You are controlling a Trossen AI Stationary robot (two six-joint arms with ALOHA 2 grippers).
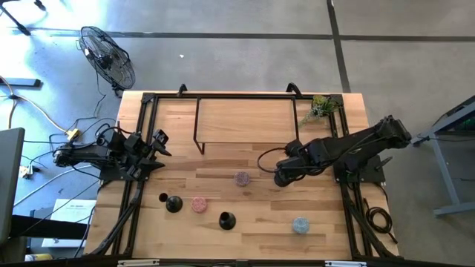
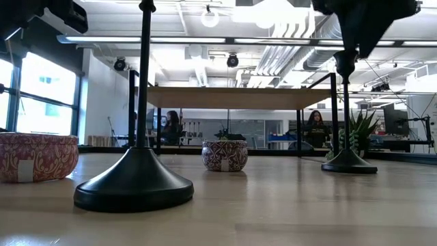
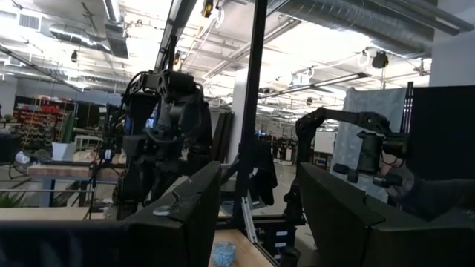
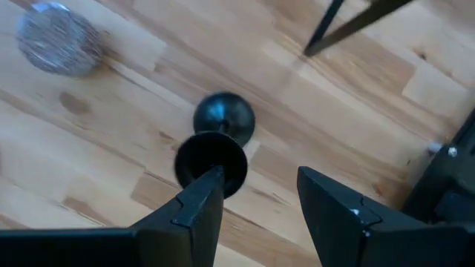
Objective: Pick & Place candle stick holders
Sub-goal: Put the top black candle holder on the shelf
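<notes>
Three matte-black candle stick holders stand upright on their round bases on the wooden table. One (image 1: 172,204) is at the near left, one (image 1: 226,220) is near the front middle, and it also shows close in the low view (image 2: 133,184). The third (image 2: 348,160) stands under my right gripper (image 1: 280,176). That gripper (image 4: 256,196) is open, points down, and has the third holder's cup (image 4: 211,159) right beside one fingertip, above the domed base (image 4: 224,117). My left gripper (image 1: 159,141) waits open at the table's left edge and is empty (image 3: 256,222). My right gripper comes at the third holder from above, pointing down. One finger (image 4: 200,204) overlaps the edge of the cup (image 4: 211,159). I cannot tell whether it touches. The holder stands upright on its base on the table.
A pink tin (image 1: 199,203), a purple tin (image 1: 242,178) and a blue tin (image 1: 300,224) stand among the holders. A black metal frame (image 1: 245,119) stands at the back, and a small plant (image 1: 323,107) is at the far right corner.
</notes>
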